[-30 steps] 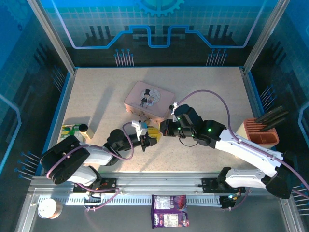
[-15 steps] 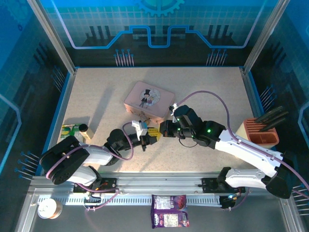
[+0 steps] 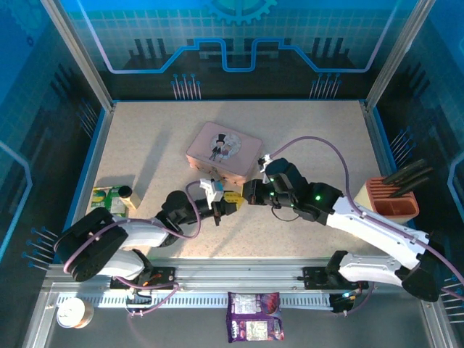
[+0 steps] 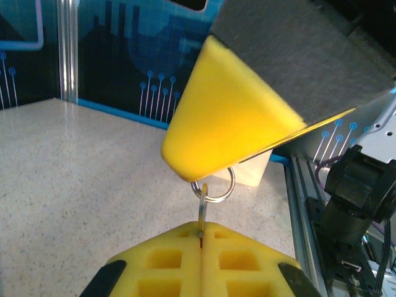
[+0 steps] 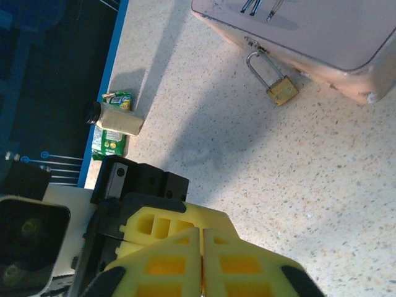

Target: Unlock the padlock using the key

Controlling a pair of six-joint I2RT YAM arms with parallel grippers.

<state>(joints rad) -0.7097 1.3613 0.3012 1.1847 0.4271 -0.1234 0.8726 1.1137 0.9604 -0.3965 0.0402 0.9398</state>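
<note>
The key [image 4: 202,210] is a thin metal sliver standing up from my left gripper [image 4: 202,234], whose yellow fingers are shut on its blade. A silver ring [image 4: 218,185] runs through the key's head and disappears under a yellow finger [image 4: 235,117] of my right gripper. The right gripper [image 5: 202,253] has its pads pressed almost together, tip to tip with the left gripper [image 3: 230,197] in front of the pink tin [image 3: 225,148]. The padlock [image 5: 273,83], brass with a silver shackle, hangs from the tin's clasp and rests on the table, apart from both grippers.
A green packet and a small bottle [image 3: 116,194] lie at the table's left edge. An orange holder [image 3: 391,197] stands at the right edge. A purple snack pack [image 3: 254,315] lies below the front rail. Open tabletop lies between the padlock and the grippers.
My left gripper has closed onto the key's blade. Both grippers have drifted slightly to the right, staying tip to tip.
</note>
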